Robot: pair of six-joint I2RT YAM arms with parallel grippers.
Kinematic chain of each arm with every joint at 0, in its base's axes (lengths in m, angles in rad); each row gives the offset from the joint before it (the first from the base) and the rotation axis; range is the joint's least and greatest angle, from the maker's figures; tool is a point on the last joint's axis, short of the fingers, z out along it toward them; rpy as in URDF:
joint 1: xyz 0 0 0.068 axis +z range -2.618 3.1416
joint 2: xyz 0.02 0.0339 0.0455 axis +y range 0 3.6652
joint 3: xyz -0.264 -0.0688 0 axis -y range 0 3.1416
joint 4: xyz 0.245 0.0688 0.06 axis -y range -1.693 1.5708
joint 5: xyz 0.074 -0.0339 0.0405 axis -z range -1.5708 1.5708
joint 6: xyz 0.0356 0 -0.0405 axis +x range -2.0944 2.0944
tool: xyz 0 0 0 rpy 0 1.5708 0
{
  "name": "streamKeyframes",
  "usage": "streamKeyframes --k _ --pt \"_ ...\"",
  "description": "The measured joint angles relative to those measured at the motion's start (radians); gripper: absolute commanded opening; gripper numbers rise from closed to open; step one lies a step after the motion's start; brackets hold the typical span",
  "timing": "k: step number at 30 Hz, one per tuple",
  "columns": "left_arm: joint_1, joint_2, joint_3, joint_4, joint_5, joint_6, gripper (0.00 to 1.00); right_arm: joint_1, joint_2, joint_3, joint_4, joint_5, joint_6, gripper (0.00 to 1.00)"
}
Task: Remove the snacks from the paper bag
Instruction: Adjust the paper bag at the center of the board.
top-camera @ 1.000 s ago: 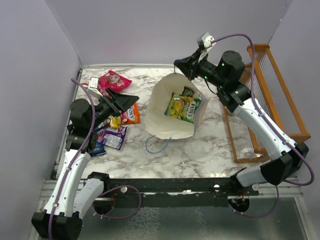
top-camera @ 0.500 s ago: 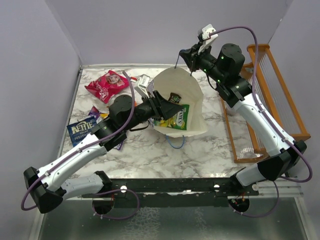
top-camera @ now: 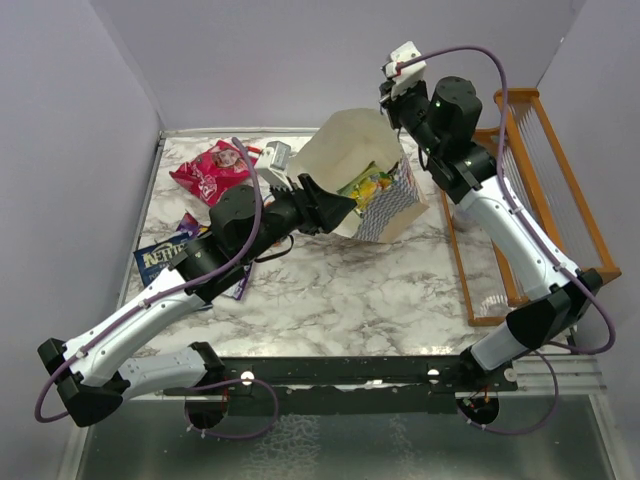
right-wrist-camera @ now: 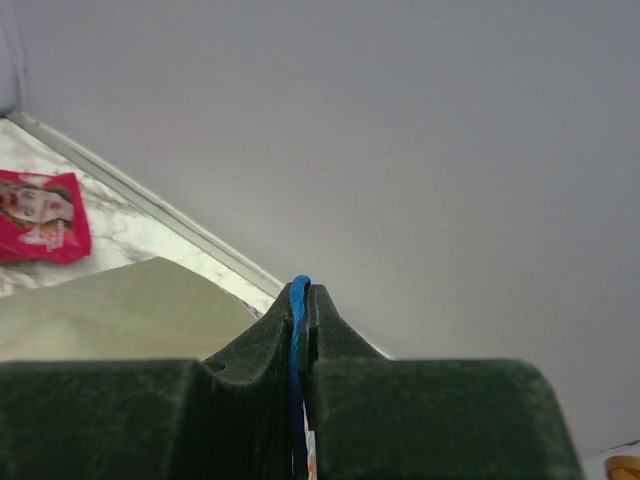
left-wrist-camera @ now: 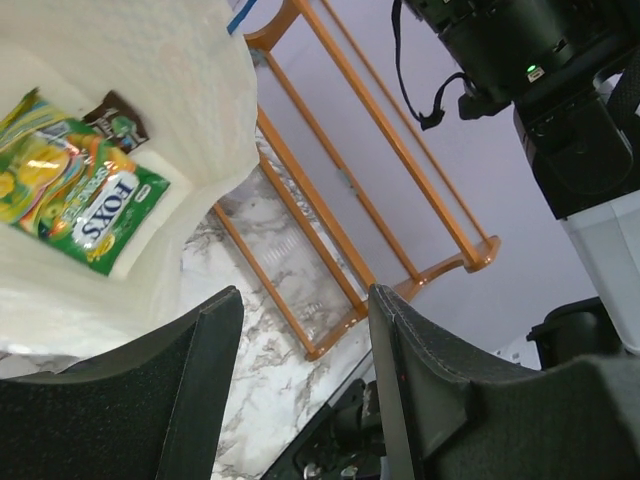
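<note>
The cream paper bag (top-camera: 352,150) with checkered sides hangs tilted above the table, its mouth facing my left arm. My right gripper (top-camera: 390,112) is shut on its blue cord handle (right-wrist-camera: 298,325). A green-yellow Fox's snack packet (top-camera: 365,187) and a dark packet (left-wrist-camera: 118,118) lie inside; the Fox's packet also shows in the left wrist view (left-wrist-camera: 90,200). My left gripper (top-camera: 340,212) is open and empty just outside the bag's mouth, also seen in its own view (left-wrist-camera: 300,330). The pink-red bag (top-camera: 212,170) and the dark blue chips bag (top-camera: 160,258) lie on the table at the left.
An orange wooden rack (top-camera: 571,185) stands along the right side, to the right of the bag and under my right arm. More small packets lie at the left, partly hidden under my left arm. Lilac walls close in the back and sides.
My right gripper has lifted the bag by its handle and tipped it on its side. My left arm has swung from the left pile to the bag's mouth.
</note>
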Motion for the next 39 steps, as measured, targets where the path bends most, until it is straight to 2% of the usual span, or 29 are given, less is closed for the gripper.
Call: streamKeyframes --k 5,10,17,22,27,30,34,39 --pt "0.000 0.000 -0.021 -0.005 -0.010 0.012 0.56 -0.008 0.008 0.022 -0.003 -0.061 -0.082 0.02" --pt "0.000 0.014 -0.089 -0.003 -0.016 0.012 0.56 0.014 -0.011 -0.022 0.021 -0.193 -0.059 0.02" --pt "0.000 0.020 -0.166 -0.008 -0.055 0.005 0.57 0.059 -0.032 -0.202 0.111 -0.301 0.117 0.02" --pt "0.000 0.003 -0.267 0.050 -0.051 -0.031 0.56 0.058 -0.034 -0.237 0.142 -0.356 0.247 0.02" --pt "-0.006 0.103 -0.277 0.123 0.015 -0.067 0.54 0.061 -0.070 -0.260 0.172 -0.408 0.341 0.02" --pt "-0.020 0.130 -0.276 0.131 0.021 -0.067 0.54 0.070 -0.098 -0.261 0.171 -0.415 0.360 0.02" --pt "-0.028 0.087 -0.275 0.132 0.006 -0.062 0.54 0.083 -0.133 -0.261 0.162 -0.415 0.358 0.02" --pt "-0.031 0.011 -0.296 0.157 -0.049 -0.078 0.46 0.105 -0.148 -0.266 0.162 -0.403 0.360 0.02"
